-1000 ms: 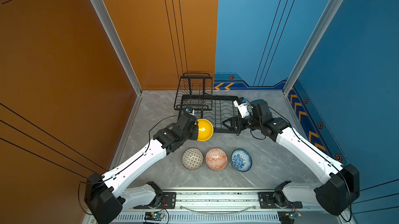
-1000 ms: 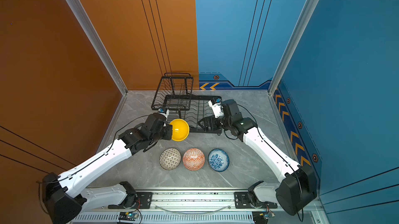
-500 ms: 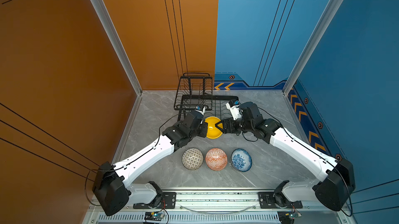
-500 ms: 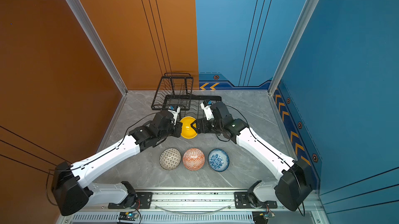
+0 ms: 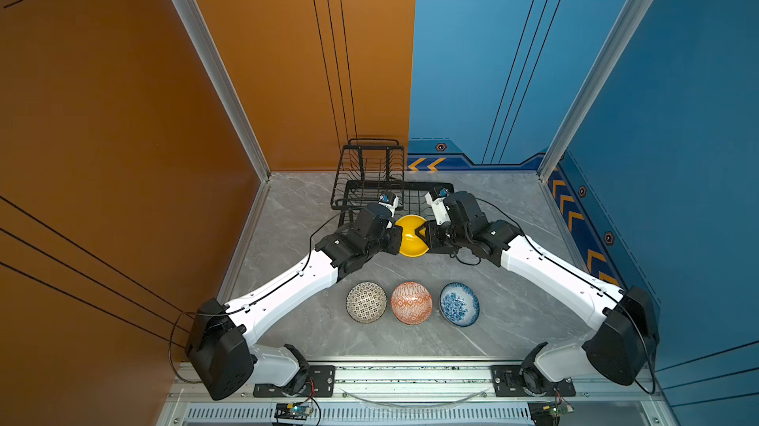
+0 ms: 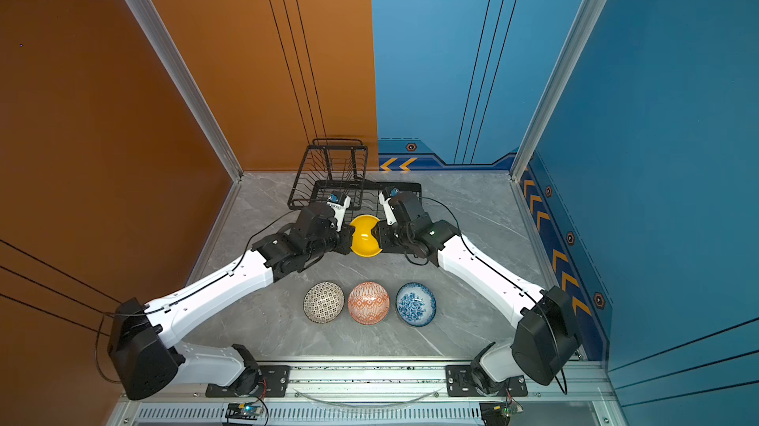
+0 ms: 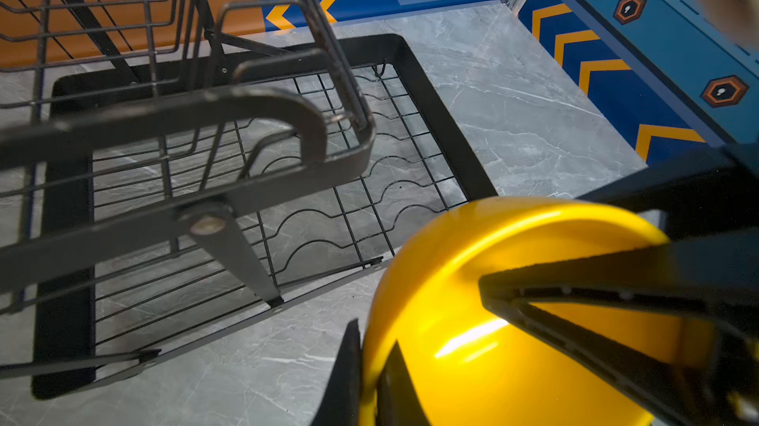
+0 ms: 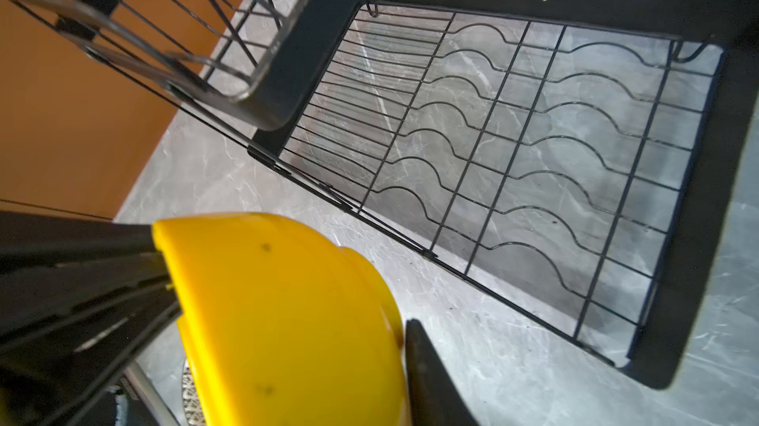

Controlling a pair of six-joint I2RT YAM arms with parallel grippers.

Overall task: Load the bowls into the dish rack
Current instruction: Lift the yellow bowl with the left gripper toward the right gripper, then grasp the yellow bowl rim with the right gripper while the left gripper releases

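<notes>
I have both arms on the plain yellow round bowl point(image 5: 410, 241), which hangs tilted above the grey marble bench point(image 5: 287, 218), just outside the near rail of the black wire dish rack point(image 5: 371, 157).

The left gripper point(image 5: 397, 239) has its jaws pinched tight on the bowl's rim at the side toward the rack's raised basket end. In the left wrist view one jaw sits outside the bowl wall and the other inside it.

The right gripper point(image 5: 425, 235) is closing on the opposite rim, on the side toward the rack's low tray end. Its jaws are still wider apart than the thickness of the bowl wall. In the right wrist view I see one jaw lying against the outside of the bowl point(image 8: 287, 313), and the bowl itself hides the other jaw.

Three more bowls sit upright on the bench in a row parallel to the rack's near rail, well out from it:
- The dark-and-white fine-patterned bowl point(image 5: 366, 302) is level with the basket end.
- The orange-and-white geometric bowl point(image 5: 411, 303) is in the middle.
- The blue-and-white floral bowl point(image 5: 459, 304) is level with the tray end.
</notes>
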